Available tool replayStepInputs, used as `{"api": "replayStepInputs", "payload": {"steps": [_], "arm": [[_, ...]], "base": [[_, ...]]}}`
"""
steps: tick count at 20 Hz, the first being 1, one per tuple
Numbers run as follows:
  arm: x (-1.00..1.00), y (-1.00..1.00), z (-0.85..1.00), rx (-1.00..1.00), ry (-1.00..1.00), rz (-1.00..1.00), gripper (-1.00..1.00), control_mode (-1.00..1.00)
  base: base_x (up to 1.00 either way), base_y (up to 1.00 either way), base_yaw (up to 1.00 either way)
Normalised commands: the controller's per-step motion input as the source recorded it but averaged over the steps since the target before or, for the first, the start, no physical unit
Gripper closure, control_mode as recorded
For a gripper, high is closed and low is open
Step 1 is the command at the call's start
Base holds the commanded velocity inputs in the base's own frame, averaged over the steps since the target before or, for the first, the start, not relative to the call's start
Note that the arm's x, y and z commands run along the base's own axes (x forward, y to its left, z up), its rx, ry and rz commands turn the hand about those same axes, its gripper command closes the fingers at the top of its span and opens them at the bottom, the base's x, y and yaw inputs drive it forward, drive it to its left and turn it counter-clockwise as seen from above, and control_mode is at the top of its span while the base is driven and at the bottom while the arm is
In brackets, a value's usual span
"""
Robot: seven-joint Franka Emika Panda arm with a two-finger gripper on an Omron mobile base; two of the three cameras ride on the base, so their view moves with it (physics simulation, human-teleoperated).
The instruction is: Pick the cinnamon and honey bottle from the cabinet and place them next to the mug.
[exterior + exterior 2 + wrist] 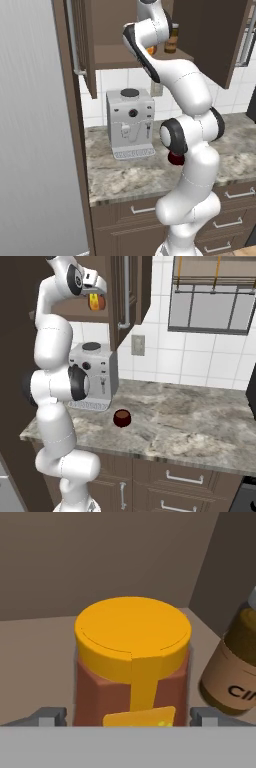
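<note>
Glossy white rounded arm (192,150) segments, dark joint bands, small grey fingers (51,716)

Matt brown wooden cabinet (207,40), glossy orange plastic-looking honey bottle (132,662), polished mottled stone counter (190,428).

Arm raised high, hand (128,716) spread wide

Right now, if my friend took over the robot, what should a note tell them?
Gripper: open, one fingertip on each side of the honey bottle, not squeezing yet.
Honey bottle and cinnamon: both on the cabinet shelf, cinnamon beside the bottle.
Mug: on the counter in front of the coffee machine.
Done: arm reached in.
Left: grab the honey, set it by the mug, then the cinnamon.
</note>
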Motion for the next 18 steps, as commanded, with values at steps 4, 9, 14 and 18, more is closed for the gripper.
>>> {"api": "replayStepInputs", "payload": {"steps": [4,9,14,18], "arm": [[0.0,0.0,0.0,0.0,0.0,0.0,1.0,-1.0],[0.0,0.0,0.0,0.0,0.0,0.0,1.0,-1.0],[-0.22,0.0,0.0,0.0,-0.03,0.0,1.0,-1.0],[-0.45,0.0,0.0,0.0,-0.08,0.0,1.0,-1.0]], "base": [[0.0,0.0,0.0],[0.0,0.0,0.0],[0.0,0.0,0.0],[0.0,0.0,0.0]]}}
